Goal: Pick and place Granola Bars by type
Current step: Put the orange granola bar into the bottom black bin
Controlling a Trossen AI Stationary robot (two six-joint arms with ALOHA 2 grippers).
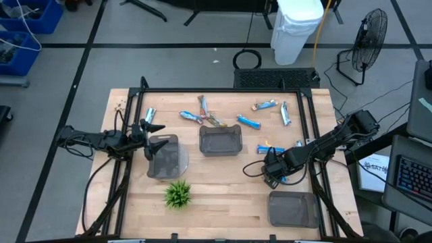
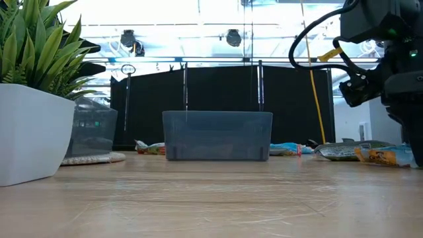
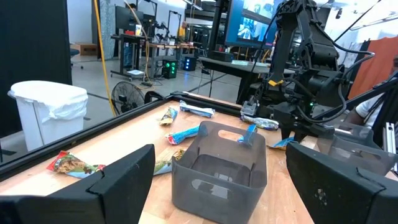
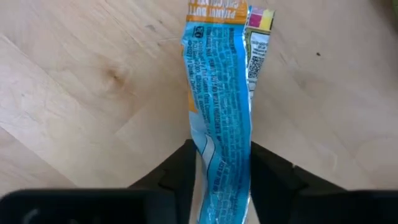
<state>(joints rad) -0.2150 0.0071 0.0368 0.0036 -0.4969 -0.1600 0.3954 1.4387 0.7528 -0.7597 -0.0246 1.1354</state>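
Blue bar (image 4: pixel 219 118), light and crinkly, is pinched mid-length by right gripper (image 4: pixel 221 171) at lower centre, while left gripper (image 3: pixel 217 180) is held spread.

surface: wooden table (image 1: pixel 223 196) | on it: three grey trays (image 1: pixel 221 141), granola bars (image 1: pixel 248 122), potted plant (image 1: pixel 178 194)

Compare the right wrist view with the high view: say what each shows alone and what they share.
Right wrist view only: the printed text and barcode on the blue bar, with the right gripper closed around it.

High view only: the left gripper beside the left tray, the middle tray, the plant, and the other bars scattered at the far side.

Both: the wooden table.
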